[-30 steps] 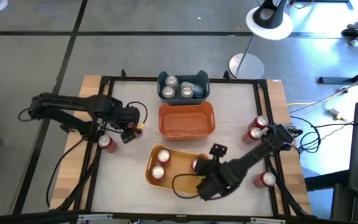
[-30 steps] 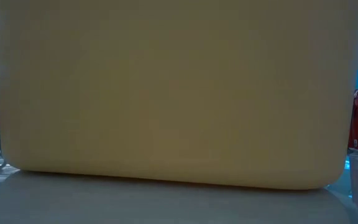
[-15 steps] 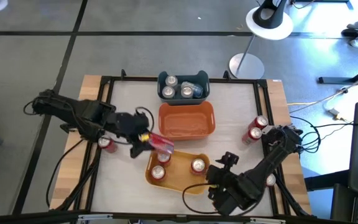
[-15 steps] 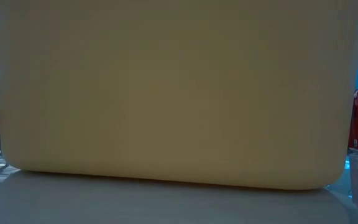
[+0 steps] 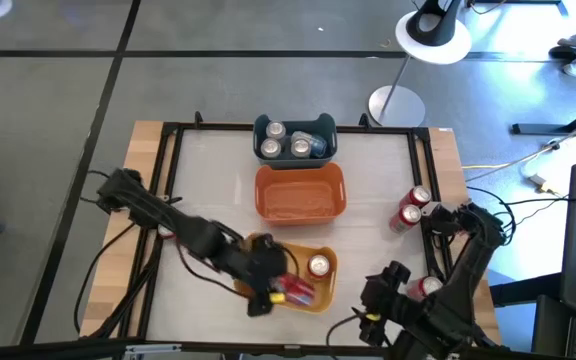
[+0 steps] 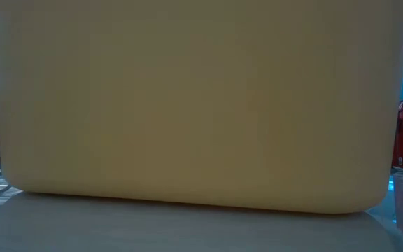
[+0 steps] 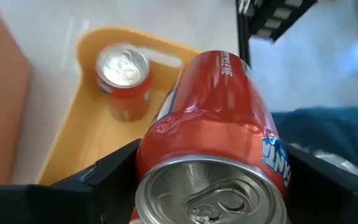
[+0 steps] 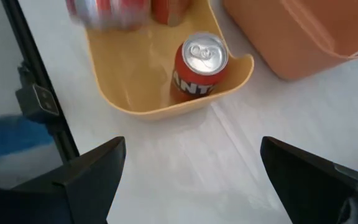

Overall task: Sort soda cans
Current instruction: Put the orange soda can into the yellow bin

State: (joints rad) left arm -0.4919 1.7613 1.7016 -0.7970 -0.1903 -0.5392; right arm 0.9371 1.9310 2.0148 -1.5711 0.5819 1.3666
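Left gripper [image 5: 268, 290] holds a red can [image 7: 219, 118] on its side over the yellow tray [image 5: 323, 292]; right gripper [image 5: 386, 290] is spread wide with nothing between its fingers.

Left to right: the left arm reaches from the desk's left edge to the tray near the front edge, fingers clamped on either side of the can. An upright red can [image 5: 318, 265] stands in the tray's right end. Behind it sit the orange bin [image 5: 301, 193] and, at the back edge, the blue bin [image 5: 296, 138] with silver-topped cans [image 5: 288, 143]. The right gripper hovers at the front right corner, pointing at the tray. By the right edge stand two red cans [image 5: 415, 205], with another [image 5: 429, 287] near the front corner.
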